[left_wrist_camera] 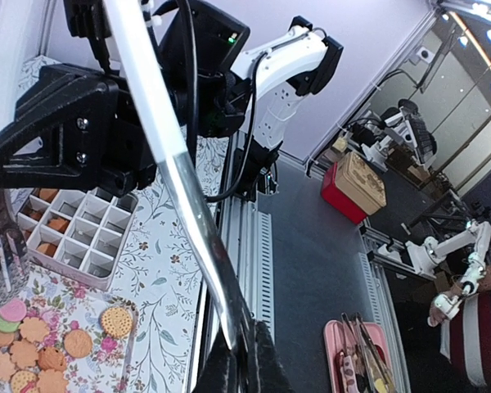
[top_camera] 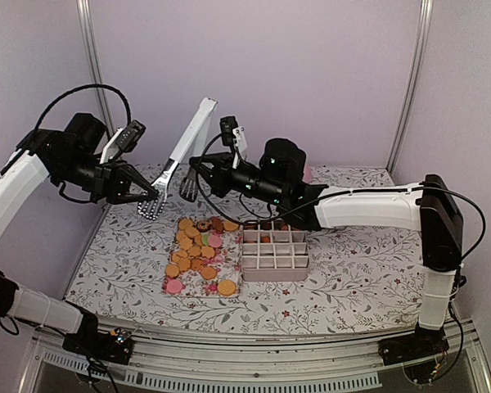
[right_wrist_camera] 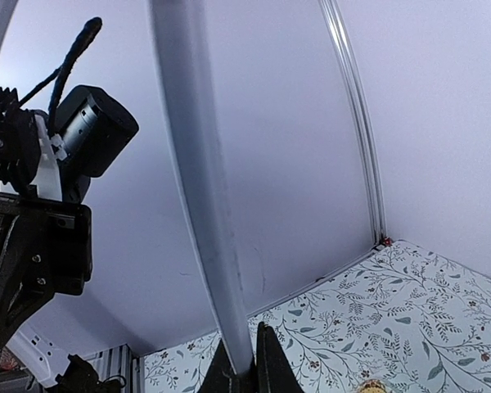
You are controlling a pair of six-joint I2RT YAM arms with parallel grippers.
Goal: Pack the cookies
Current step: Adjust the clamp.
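The cookies (top_camera: pixel 198 248) lie on a floral tray (top_camera: pixel 203 284) at mid-table, mostly golden-orange with a few pink, and also show in the left wrist view (left_wrist_camera: pixel 34 342). A white divided box (top_camera: pixel 276 250) (left_wrist_camera: pixel 75 237) stands to the tray's right, with a few cookies in its back cells. Metal tongs (top_camera: pixel 184 146) hang above the tray's far end, hinge up and claws down. My left gripper (top_camera: pixel 154 195) (left_wrist_camera: pixel 242 350) is shut on one tong arm. My right gripper (top_camera: pixel 195 166) (right_wrist_camera: pixel 247 370) is shut on the other arm (right_wrist_camera: pixel 204 205).
Purple walls with metal posts (top_camera: pixel 92 57) close in the back and sides. A flowered cloth (top_camera: pixel 352 270) covers the table. Off the table, the left wrist view shows a pink tray of utensils (left_wrist_camera: pixel 340 360) and a red box (left_wrist_camera: pixel 353 187) on the floor.
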